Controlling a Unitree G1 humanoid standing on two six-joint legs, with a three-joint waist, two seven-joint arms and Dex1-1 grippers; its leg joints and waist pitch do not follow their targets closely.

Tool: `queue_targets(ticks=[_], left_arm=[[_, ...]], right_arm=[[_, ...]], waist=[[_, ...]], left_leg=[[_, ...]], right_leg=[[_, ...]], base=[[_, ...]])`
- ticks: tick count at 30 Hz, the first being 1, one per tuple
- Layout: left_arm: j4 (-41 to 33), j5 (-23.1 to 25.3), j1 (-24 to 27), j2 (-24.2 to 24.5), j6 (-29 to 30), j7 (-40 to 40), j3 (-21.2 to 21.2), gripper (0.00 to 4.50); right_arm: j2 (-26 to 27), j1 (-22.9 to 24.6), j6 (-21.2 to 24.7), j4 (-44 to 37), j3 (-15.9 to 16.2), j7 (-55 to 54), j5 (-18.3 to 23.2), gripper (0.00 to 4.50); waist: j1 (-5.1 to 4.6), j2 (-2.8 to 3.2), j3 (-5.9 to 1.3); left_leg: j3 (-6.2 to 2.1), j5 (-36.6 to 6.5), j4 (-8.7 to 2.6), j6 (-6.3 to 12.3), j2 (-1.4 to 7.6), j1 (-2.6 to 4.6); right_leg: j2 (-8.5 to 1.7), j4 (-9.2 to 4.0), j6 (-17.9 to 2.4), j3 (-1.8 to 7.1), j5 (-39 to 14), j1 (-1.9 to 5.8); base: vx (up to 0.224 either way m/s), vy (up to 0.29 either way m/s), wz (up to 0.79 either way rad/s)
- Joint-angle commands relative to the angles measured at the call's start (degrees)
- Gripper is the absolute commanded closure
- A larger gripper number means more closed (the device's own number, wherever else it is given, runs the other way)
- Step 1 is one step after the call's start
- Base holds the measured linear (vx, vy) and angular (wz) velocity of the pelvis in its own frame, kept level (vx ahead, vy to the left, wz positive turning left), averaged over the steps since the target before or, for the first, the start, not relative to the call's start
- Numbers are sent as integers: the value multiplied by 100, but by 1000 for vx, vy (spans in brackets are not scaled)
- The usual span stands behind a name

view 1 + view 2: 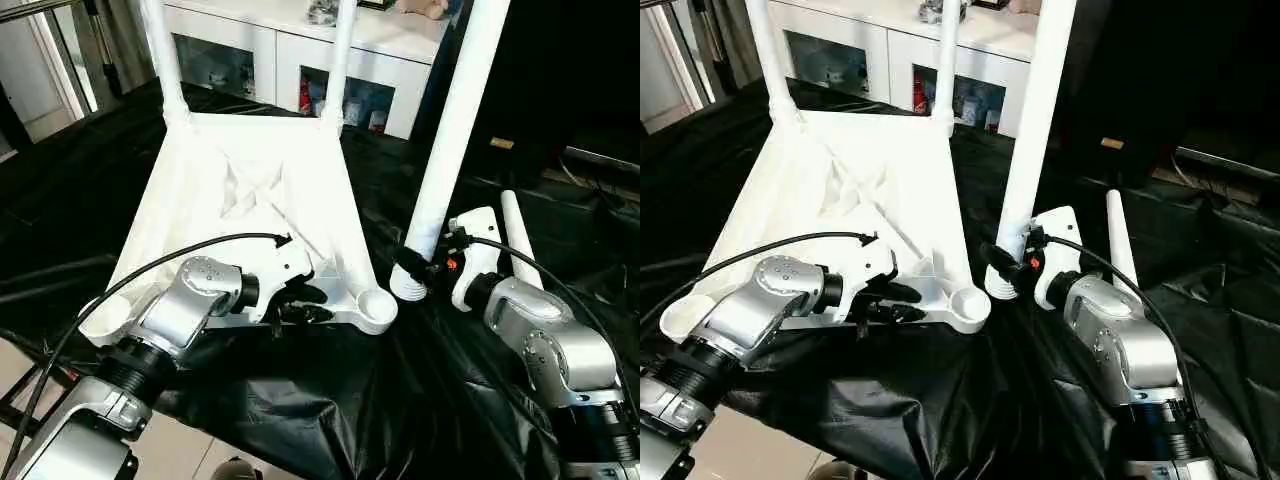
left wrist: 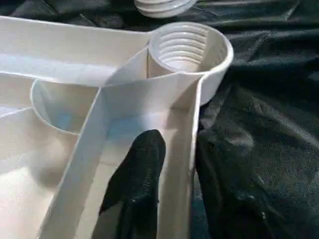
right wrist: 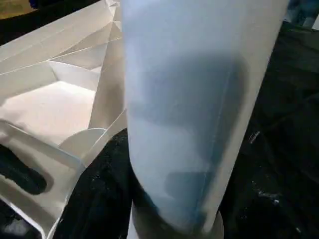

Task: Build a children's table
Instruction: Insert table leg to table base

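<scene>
Your two fitted legs (image 1: 165,70) run out past the top of the head view, so their far ends are cut off. The tabletop (image 1: 250,190) lies upside down on the black-draped surface (image 1: 330,400), ribbed underside up, its near edge close to the surface's near edge. The near right corner socket (image 2: 187,47) is threaded inside and stands empty. Your left gripper (image 1: 300,303) straddles the tabletop's near rim with one finger (image 2: 137,179) inside; it is not clamped yet. Your right gripper (image 1: 425,268) clasps a third leg (image 1: 450,140) upright, its ribbed foot just beside that socket. A fourth leg (image 1: 520,240) lies behind the right wrist. A white cabinet (image 1: 300,50) stands beyond the surface.
</scene>
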Motion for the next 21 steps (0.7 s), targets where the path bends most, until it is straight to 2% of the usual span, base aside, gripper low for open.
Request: queue_targets(ticks=[1, 4, 6, 11, 16, 21], left_arm=[[104, 139, -94, 47, 12, -87, -43, 354], [91, 163, -95, 89, 51, -149, -72, 368], [60, 162, -86, 114, 66, -188, -86, 394], [-74, 222, -40, 175, 201, -364, -164, 434], [-101, 276, -37, 139, 228, -399, -198, 450], [-65, 236, -82, 81, 287, -416, -170, 450]], right_arm=[[-22, -47, 81, -233, -114, 81, 138, 261], [-17, -57, 187, -290, -156, 177, 283, 261], [-31, -67, 214, -311, -147, 223, 311, 261], [-124, -141, 285, -356, -53, 503, 399, 261], [-184, -184, 454, -454, 100, 727, 510, 261], [-47, -349, 400, -177, 264, 715, 342, 261]], waist=[[-16, 65, -384], [-24, 63, -375], [-25, 61, -374], [-19, 70, -375], [-31, 72, -397], [-39, 81, -392]], left_leg=[[-68, -1718, -493, -334, 208, 140], [-80, -1798, -505, -335, 213, 130], [-80, -1846, -503, -332, 212, 135], [-78, -1823, -506, -341, 221, 147], [-72, -1632, -492, -306, 218, 131], [-65, -1605, -490, -315, 210, 131]], right_leg=[[-354, -439, -847, 246, -1699, 227], [-360, -443, -824, 245, -1809, 236], [-366, -457, -804, 245, -1896, 228], [-362, -445, -850, 248, -1819, 213], [-353, -401, -957, 246, -1424, 241], [-353, -400, -990, 245, -1449, 238]], base=[[0, 0, 0], [0, 0, 0], [0, 0, 0], [0, 0, 0], [0, 0, 0], [0, 0, 0]])
